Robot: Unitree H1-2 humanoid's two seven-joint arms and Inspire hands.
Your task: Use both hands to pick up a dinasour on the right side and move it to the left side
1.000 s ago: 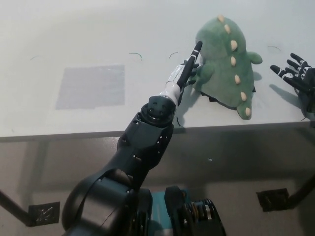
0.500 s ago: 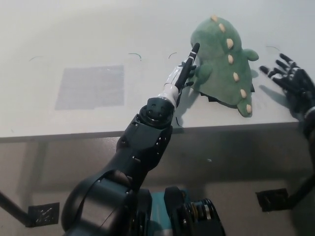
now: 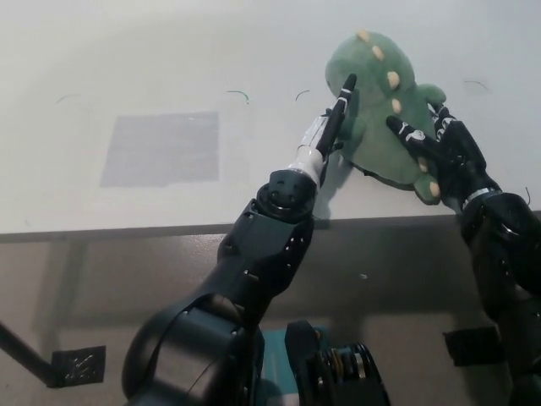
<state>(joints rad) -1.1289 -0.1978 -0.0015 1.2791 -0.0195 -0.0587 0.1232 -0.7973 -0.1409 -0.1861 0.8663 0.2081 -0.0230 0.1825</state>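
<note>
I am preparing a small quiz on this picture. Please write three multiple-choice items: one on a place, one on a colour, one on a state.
1. Where on the table is the plush dinosaur?
A right side
B left side
C on the grey patch

2. What colour are its back spikes?
A red
B cream
C blue

3. How does the right hand stand?
A far off the toy
B under the table
C spread on the toy

Key:
1 A, it lies right of the grey patch.
2 B, pale spots.
3 C, opposite the left hand.

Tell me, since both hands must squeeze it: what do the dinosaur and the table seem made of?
Dinosaur: looks like soft green plush, matte and fuzzy, with cream fabric spikes. Table: a hard, smooth, pale top with a faint sheen, perhaps laminate; the material is uncertain.
</note>
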